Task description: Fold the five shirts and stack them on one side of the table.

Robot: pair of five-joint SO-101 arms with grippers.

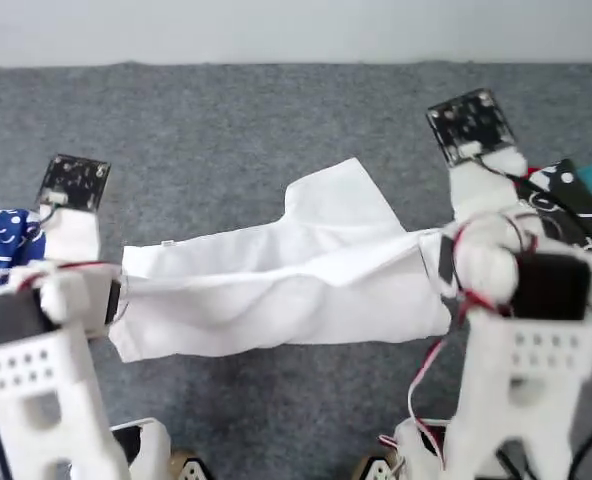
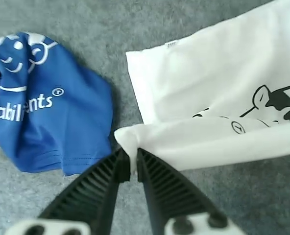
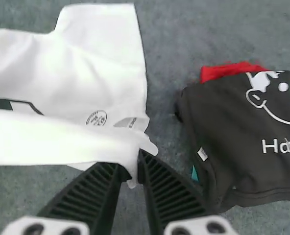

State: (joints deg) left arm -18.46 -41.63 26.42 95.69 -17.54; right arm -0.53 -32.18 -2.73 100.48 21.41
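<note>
White shirt (image 1: 296, 270), half folded, has its two ends pinched tight by left gripper (image 2: 133, 164) and right gripper (image 3: 134, 169).

White shirt (image 1: 306, 270) of soft matt cloth, rough grey carpet (image 1: 226, 120)

Lab-like setup, grey carpeted table (image 1: 226, 130), bare wall (image 1: 276, 30)

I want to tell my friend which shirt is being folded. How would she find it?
Look at the middle of the grey table, between the left arm and right arm. The white shirt is stretched there, pinched at each end. The blue shirt and black shirt lie off at the sides, untouched.
</note>
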